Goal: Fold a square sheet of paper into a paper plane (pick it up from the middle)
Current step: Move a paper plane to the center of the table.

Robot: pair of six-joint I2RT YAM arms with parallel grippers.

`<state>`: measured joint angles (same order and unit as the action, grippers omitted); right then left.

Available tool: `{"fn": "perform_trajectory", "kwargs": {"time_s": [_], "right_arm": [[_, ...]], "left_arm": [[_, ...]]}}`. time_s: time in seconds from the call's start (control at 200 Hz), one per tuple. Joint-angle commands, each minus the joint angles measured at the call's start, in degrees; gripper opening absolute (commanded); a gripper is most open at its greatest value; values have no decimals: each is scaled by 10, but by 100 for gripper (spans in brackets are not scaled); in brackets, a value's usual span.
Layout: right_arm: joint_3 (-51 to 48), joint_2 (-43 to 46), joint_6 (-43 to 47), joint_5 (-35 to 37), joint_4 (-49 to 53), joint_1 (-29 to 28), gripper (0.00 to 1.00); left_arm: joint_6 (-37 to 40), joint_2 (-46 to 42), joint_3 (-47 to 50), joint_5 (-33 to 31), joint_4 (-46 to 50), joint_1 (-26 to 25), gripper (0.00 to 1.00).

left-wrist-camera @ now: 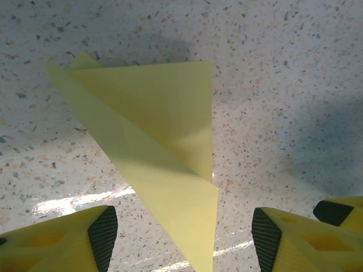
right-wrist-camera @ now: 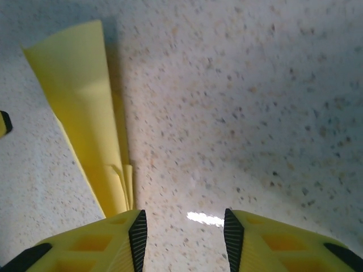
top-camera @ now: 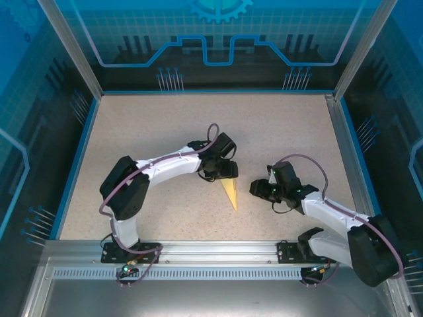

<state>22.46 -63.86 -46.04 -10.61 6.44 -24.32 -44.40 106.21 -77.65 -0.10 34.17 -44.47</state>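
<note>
The square sheet of paper now lies folded as a pale-yellow paper plane, flat on the speckled table, with its point toward the near edge. My left gripper hovers over its wide end. In the left wrist view the paper plane runs between the open jaws of the left gripper, with table showing on both sides of it and neither pad touching it. My right gripper sits just right of the plane. In the right wrist view the right gripper is open over bare table, and the paper plane lies beside its left finger.
The table is a speckled beige surface with a blue rim and metal posts at the corners. A metal rail at the near edge carries both arm bases. Open floor lies behind and to the left of the plane.
</note>
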Motion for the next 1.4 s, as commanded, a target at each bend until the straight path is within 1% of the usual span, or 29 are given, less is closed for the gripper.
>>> {"fn": "perform_trajectory", "kwargs": {"time_s": [0.0,0.075,0.37,0.445,0.485,0.63,0.805,0.875,0.935,1.145,1.25,1.396], "right_arm": [[-11,-1,7,-23,-2,8,45],[-10,-6,14,-28,-2,9,47],[-16,-18,15,-42,-18,10,49],[-18,-24,12,-46,-25,9,49],[-19,-27,10,-47,-29,9,49],[-19,-35,7,-55,-38,8,50],[-16,-37,8,-64,-42,7,51],[-14,-37,8,-66,-43,7,51],[-9,-41,8,-67,-42,5,51],[9,-63,9,-74,-51,-8,51],[22,-82,11,-86,-66,-21,51],[47,-108,22,-96,-77,-44,51]], "left_arm": [[-31,20,-27,-39,74,-6,69],[-40,30,-37,-34,79,-9,69],[-58,68,-85,-29,112,-18,70],[-58,71,-89,-30,112,-23,73],[-58,76,-95,-30,117,-24,76],[-53,99,-117,-32,142,-24,76],[-50,87,-114,-51,148,-24,64],[-51,78,-107,-59,148,-24,57],[-52,67,-96,-62,142,-25,53],[-52,37,-64,-65,128,-24,45],[-53,20,-44,-66,117,-24,36],[-51,1,-14,-67,101,-22,30]]}}
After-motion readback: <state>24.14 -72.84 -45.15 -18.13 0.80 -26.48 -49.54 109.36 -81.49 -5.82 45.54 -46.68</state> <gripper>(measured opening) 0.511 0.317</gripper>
